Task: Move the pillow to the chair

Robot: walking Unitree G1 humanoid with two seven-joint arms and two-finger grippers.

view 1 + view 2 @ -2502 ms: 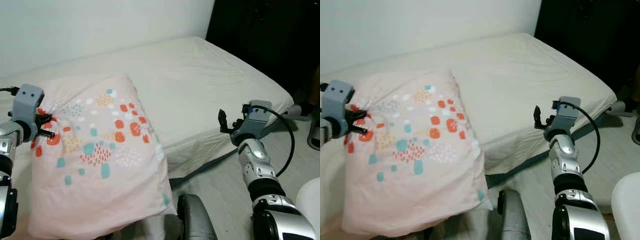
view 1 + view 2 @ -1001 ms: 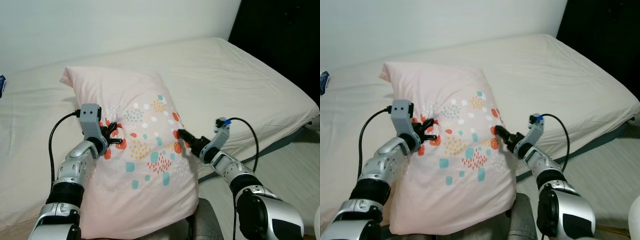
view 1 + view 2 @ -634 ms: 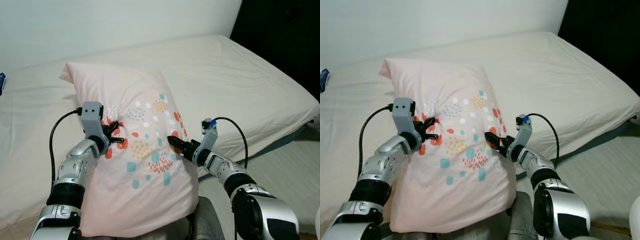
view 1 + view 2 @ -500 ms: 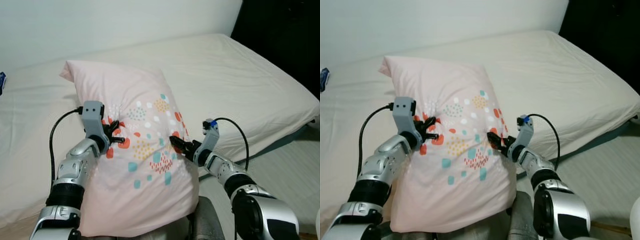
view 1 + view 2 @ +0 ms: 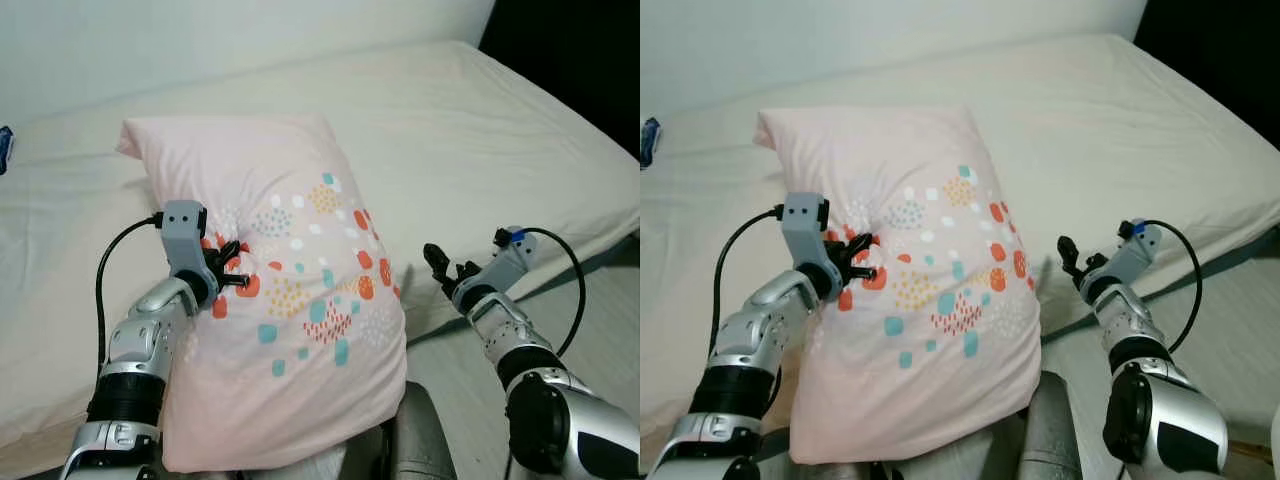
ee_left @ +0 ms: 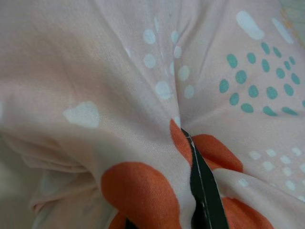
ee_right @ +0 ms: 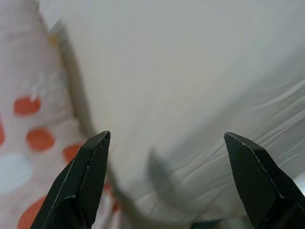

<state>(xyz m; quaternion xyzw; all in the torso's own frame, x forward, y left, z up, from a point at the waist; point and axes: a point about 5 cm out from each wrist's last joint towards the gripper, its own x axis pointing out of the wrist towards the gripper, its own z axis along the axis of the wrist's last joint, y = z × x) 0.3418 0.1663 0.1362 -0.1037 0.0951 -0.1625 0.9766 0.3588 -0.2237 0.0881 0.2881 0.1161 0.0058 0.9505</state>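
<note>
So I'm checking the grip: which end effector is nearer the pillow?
Left. The left end effector is shut on the pillow, pinching its fabric. The right end effector is open, apart from the pillow's right edge, over the bed.

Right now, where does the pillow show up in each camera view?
Left eye: pillow at centre-left, on the bed.
Right eye: centre-left.
Left wrist: its fabric fills the picture.
Right wrist: along one edge.
Shared landmark: its orange spots.

Pillow [image 5: 290,300] pale pink, orange/teal/white spots; bed [image 5: 480,150] cream.
</note>
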